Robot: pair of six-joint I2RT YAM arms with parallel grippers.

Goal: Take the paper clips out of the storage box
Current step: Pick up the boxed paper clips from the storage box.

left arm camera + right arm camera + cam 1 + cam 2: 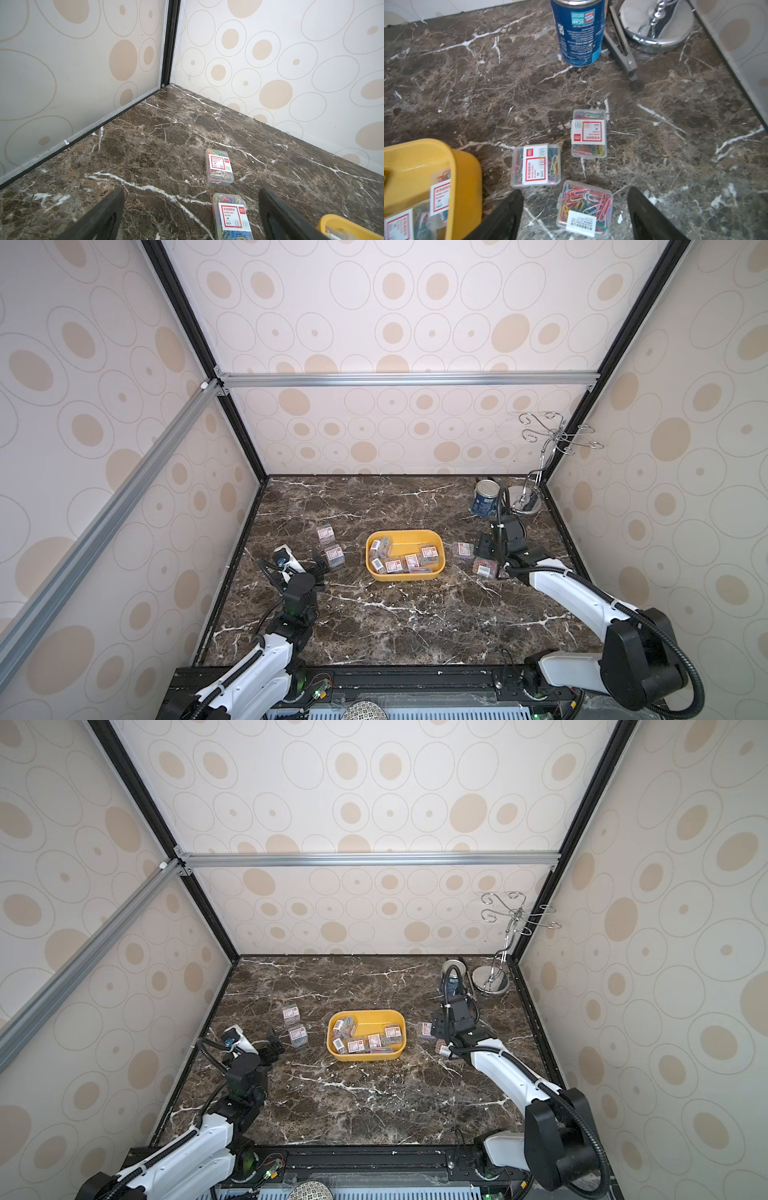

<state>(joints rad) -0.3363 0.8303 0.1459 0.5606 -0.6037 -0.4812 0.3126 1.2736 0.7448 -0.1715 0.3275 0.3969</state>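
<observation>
My left claw (321, 561) hangs spread wide and empty, right beside two clip boxes (334, 555) lying out on the marble (415, 614). In the middle, the yellow tray (415, 538) holds a jumble more, bunched toward its near wall, some tilted. Right of it three more lie flat on the marble. My right claw (575, 191) is spread over the nearest, not touching it. They're clear little plastic cases with red-and-white labels and coloured clips inside. I reckon they're light, stiff and slick, so I'd pinch squarely across the narrow width, otherwise they'll probably squirt out.
</observation>
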